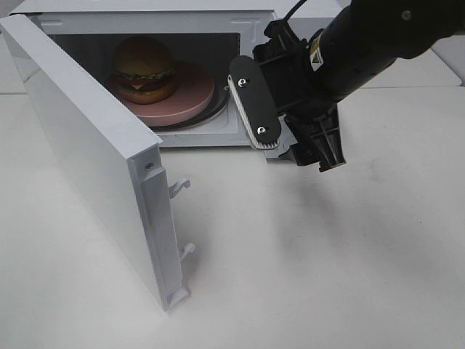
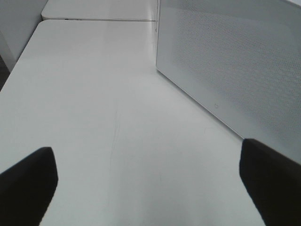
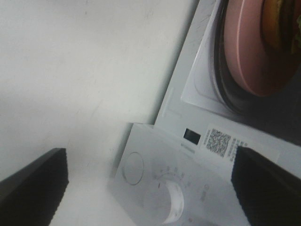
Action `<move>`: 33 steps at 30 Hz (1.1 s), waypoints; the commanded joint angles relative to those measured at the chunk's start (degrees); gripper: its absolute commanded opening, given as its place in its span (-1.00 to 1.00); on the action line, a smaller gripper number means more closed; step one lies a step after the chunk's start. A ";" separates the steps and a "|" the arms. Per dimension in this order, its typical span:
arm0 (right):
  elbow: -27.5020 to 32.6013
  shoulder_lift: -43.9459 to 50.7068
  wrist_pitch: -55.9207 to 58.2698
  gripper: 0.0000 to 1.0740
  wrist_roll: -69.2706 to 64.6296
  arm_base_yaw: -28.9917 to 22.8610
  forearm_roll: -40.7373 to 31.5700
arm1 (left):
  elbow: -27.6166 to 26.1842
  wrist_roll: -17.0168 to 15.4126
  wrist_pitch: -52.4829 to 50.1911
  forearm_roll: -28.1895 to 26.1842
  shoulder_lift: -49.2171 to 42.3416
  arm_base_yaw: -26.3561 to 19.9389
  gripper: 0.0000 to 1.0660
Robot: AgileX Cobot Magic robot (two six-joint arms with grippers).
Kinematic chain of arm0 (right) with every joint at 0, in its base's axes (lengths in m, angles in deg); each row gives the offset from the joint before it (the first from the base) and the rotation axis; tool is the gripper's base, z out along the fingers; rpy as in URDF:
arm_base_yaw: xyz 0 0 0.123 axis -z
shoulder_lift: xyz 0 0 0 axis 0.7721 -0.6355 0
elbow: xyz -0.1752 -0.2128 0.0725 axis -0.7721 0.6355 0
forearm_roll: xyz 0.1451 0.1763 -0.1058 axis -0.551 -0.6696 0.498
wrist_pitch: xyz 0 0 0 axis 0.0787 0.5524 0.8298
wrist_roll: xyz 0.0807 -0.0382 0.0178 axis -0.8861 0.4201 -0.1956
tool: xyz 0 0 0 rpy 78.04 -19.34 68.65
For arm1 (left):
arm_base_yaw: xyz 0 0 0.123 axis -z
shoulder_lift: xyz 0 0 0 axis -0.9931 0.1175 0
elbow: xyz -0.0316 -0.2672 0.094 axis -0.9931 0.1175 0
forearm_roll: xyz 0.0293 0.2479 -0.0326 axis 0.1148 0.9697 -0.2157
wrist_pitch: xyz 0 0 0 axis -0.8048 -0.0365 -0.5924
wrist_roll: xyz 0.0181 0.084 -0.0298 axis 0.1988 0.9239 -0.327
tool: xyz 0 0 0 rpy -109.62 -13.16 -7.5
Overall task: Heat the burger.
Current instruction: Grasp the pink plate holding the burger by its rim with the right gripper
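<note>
Black right claw, its two fingers standing wide apart and gripping nothing, is hanging just outside the front right corner of the boxy white microwave oven. Its silver-padded finger is facing the cavity. Beyond that finger, inside the cavity and apart from the claw, the glossy golden-brown burger with lettuce, tomato and cheese is sitting upright on the round pink plate. Between the right claw's fingers in the wrist view, the oven's white control panel with its round dial is showing. Farther from the claw than the burger, the white hinged door is standing wide open. Black left claw, fingers likewise spread and holding nothing, is hovering over the white table, with a white, finely dotted panel rising ahead on its right-finger side.
</note>
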 commanded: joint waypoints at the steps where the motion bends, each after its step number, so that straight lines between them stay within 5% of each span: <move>1: -1.89 -1.38 -2.06 0.68 0.57 -1.20 0.00 | 0.23 -0.34 0.06 -0.06 -1.09 -0.11 0.83; 33: -18.79 -19.48 -5.27 0.62 0.29 -1.26 -2.86 | 0.23 -0.34 0.06 -0.06 -1.09 -0.11 0.83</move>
